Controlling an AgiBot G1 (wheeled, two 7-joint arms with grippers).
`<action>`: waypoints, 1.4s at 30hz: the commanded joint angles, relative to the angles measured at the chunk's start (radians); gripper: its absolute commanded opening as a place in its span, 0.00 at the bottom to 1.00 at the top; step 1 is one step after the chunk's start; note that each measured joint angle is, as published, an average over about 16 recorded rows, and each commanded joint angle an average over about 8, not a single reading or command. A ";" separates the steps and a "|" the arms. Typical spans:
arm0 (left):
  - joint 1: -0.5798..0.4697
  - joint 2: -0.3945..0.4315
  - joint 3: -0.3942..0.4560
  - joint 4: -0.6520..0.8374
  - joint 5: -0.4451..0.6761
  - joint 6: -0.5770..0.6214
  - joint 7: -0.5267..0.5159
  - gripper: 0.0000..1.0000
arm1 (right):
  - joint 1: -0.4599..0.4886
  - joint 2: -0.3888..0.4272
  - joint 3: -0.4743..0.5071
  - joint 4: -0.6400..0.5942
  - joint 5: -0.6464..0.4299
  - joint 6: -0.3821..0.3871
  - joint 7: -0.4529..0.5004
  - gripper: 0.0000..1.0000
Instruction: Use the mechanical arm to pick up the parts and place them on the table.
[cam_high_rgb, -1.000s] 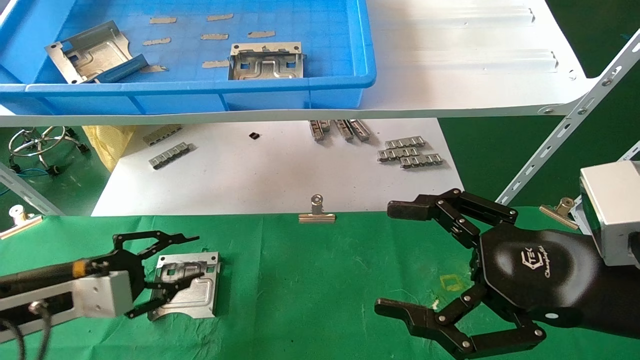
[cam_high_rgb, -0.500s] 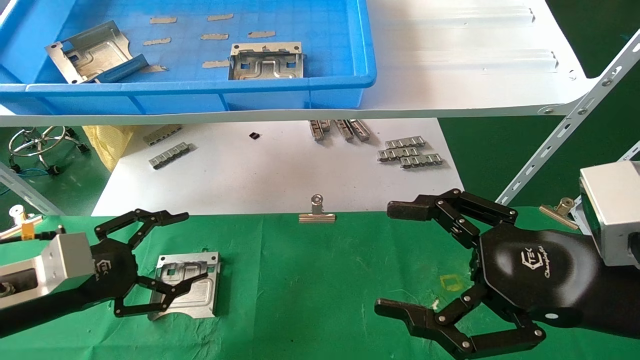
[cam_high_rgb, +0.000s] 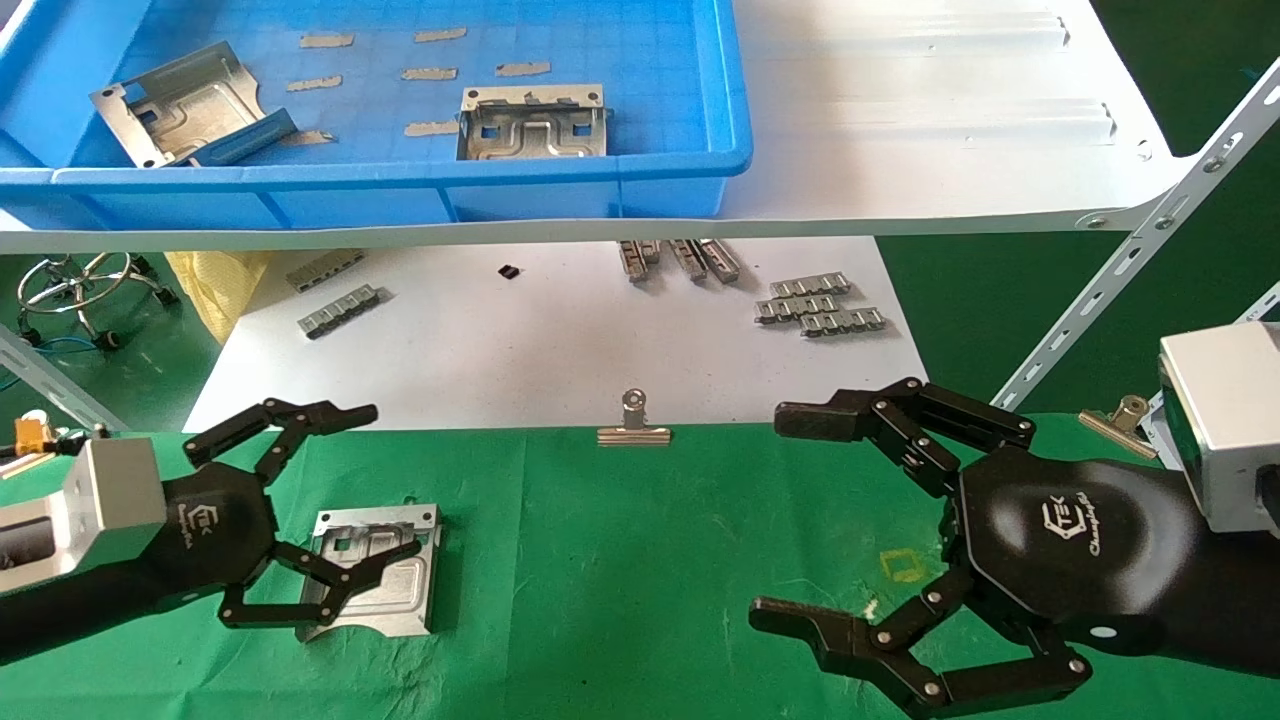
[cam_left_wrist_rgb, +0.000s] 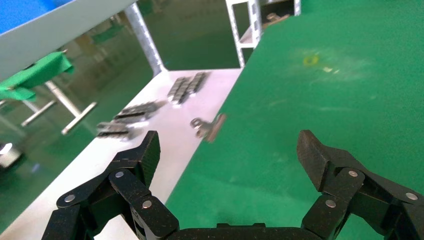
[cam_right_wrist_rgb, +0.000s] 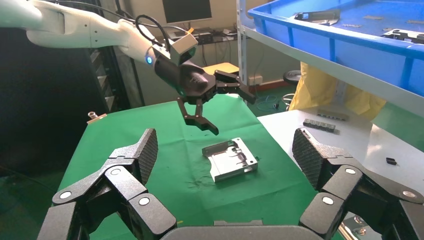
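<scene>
Parts: one plate (cam_high_rgb: 375, 570) lies flat on the green bench (cam_high_rgb: 640, 560), released beneath the left tool (cam_high_rgb: 330, 510), which is spread wide and empty. Two more plates (cam_high_rgb: 533, 122) wait in the blue bin (cam_high_rgb: 400, 180), up and ahead, nearer the left arm. Right tool (cam_high_rgb: 790, 520) hangs open, idle.

One silvery part (cam_high_rgb: 375, 570) lies flat on the green-clothed table (cam_high_rgb: 640, 560), a binder clip (cam_high_rgb: 634, 428) at its far edge.

one part (cam_high_rgb: 375, 570) on the table (cam_high_rgb: 640, 560), two parts (cam_high_rgb: 533, 122) in the bin (cam_high_rgb: 730, 120) behind.

left hand (cam_high_rgb: 385, 490) lifted off part (cam_high_rgb: 375, 583), opened
</scene>
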 joint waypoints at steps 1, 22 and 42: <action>-0.001 0.004 -0.013 -0.008 0.006 0.013 -0.026 1.00 | 0.000 0.000 0.000 0.000 0.000 0.000 0.000 1.00; -0.017 0.041 -0.154 -0.089 0.064 0.149 -0.301 1.00 | 0.000 0.000 0.000 0.000 0.000 0.000 0.000 1.00; -0.031 0.078 -0.288 -0.166 0.120 0.278 -0.564 1.00 | 0.000 0.000 0.000 0.000 0.000 0.000 0.000 1.00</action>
